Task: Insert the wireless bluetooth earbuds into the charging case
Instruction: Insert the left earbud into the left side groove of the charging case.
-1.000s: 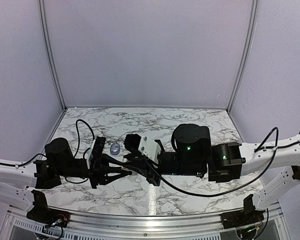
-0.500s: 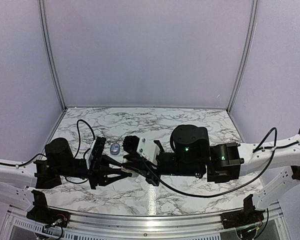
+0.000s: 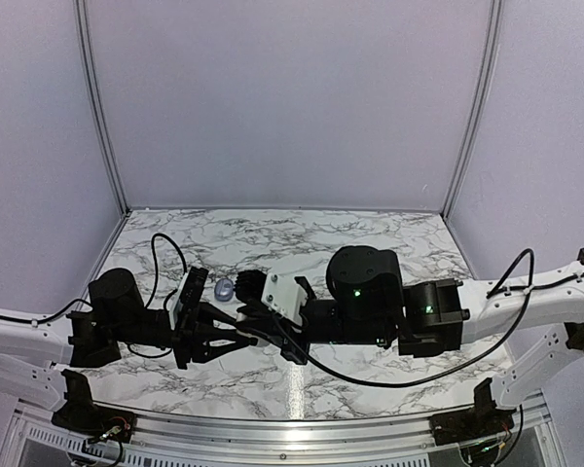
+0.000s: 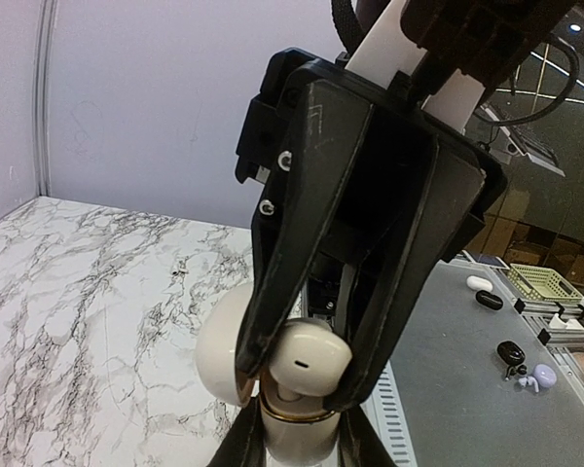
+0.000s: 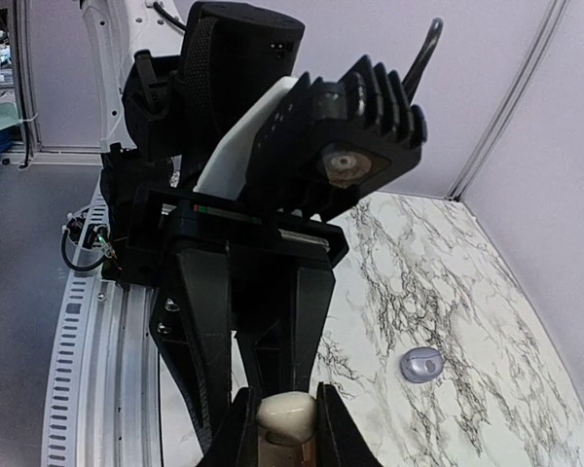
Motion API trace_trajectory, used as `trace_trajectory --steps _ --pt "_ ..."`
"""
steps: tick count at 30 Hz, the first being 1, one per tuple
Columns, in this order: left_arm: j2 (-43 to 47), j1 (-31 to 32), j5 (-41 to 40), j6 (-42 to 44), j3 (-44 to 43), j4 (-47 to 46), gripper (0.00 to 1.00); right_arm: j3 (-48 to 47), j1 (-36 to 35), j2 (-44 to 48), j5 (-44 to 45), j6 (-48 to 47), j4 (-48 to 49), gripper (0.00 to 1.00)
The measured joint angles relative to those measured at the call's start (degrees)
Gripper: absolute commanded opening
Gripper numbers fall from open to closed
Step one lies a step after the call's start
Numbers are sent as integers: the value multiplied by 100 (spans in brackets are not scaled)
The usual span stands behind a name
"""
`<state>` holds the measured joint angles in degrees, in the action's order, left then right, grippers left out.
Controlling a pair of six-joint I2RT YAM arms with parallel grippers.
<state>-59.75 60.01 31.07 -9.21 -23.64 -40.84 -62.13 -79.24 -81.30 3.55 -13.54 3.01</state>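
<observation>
In the left wrist view my left gripper [image 4: 302, 446] is shut on a cream charging case [image 4: 297, 438] with a gold rim, held upright. Its lid [image 4: 216, 336] hangs open to the left. My right gripper [image 4: 297, 375] comes down from above, shut on a cream earbud [image 4: 307, 358] that sits at the case's mouth, partly in it. The right wrist view shows the same earbud [image 5: 287, 413] between my right gripper's fingers [image 5: 241, 428]. A small greyish-lilac charging case lies on the marble table behind the grippers; it also shows in the right wrist view [image 5: 420, 365]. From above, the two grippers meet at left centre [image 3: 241, 329].
The marble table [image 3: 370, 243] is walled by pale panels at the back and sides. A metal rail [image 3: 292, 428] runs along the near edge. A black cable [image 3: 161, 258] loops beside the left arm.
My right arm has slid a little to the left, bringing the earbud closer onto the case. The left gripper has stayed in place.
</observation>
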Motion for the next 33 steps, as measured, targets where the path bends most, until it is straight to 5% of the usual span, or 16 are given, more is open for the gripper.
trace_trajectory --steps 7,33 --pt "0 0 2 -26 0 0 0 0 0 0 0 15 -2 25" --pt "-74 0 -313 17 -17 20 0 0 0 282 79 0 -57 39"
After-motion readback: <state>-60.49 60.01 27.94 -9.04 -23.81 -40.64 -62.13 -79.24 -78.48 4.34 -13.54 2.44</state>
